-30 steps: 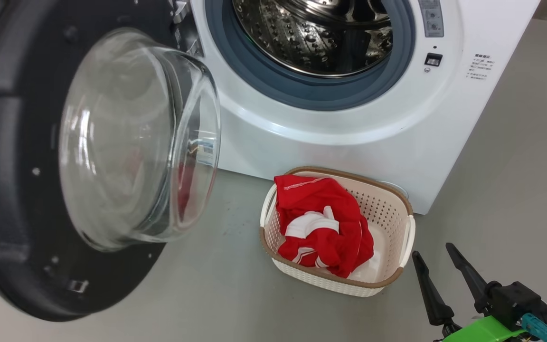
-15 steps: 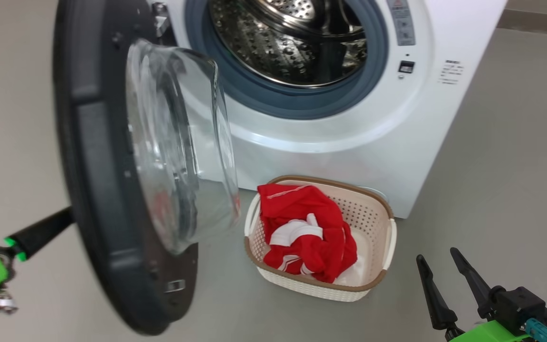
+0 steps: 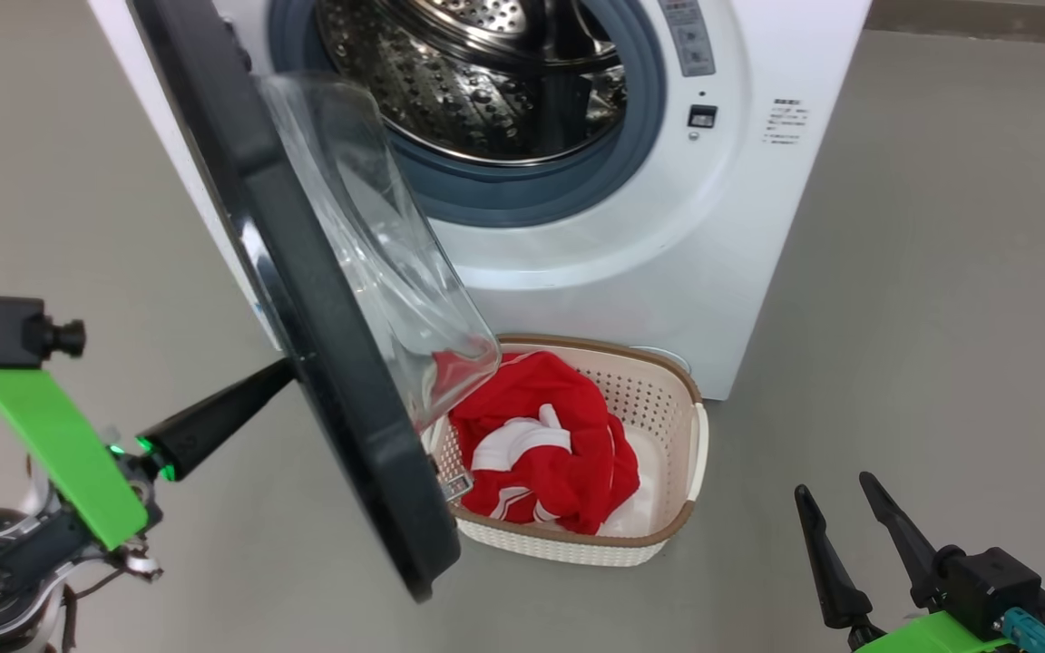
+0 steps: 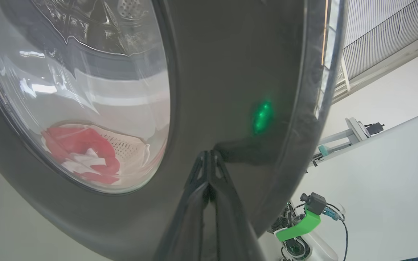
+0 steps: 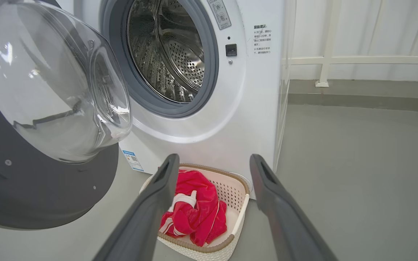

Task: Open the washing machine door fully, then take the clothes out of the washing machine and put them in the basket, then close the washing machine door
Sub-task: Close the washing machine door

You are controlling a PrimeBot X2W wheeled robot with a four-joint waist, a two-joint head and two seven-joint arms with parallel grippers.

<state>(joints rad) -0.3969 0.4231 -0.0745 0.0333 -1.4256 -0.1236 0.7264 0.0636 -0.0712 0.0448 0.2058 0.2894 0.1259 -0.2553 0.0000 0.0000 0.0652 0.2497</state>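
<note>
Washing machine door [image 3: 332, 381] is part open, swung out from its hinge on the left side of the washing machine [image 3: 668, 272]. Head view catches it nearly edge-on: black rim runs from top left down to lower centre, glass porthole [image 3: 377, 245] bulges toward the machine. Door's lower edge overlaps the left end of the basket [image 3: 604, 349] in that view.

Left tool [image 3: 273, 376] is clenched, fingers together, nothing between them. Tips sit against the glossy outer face of the rim. Left wrist view shows them meeting their own reflection, with a green glow [image 4: 262, 116] mirrored just above. Looks like contact, not a grasp.

Clothes [image 3: 541, 444]: red bundle with white stripes, lying in the basket, heaped toward its left side, white bottom showing at right. Basket stands on the floor [image 3: 940, 317], just in front of the machine's lower front. Same bundle shows through the porthole in left wrist view.

Drum [image 3: 468, 82] is open to view, perforated steel, grey-blue seal [image 3: 532, 204] around it. Small blue label [image 5: 133, 159] sits low on the machine front.

Right tool [image 3: 831, 483] is released, fingers spread wide, holding nothing. It hovers well above the floor to the right of the basket, apart from it, fingers pointing toward the machine. Right wrist view frames the basket between its two fingers. White railing [image 5: 339, 59] stands behind, right of the machine.
</note>
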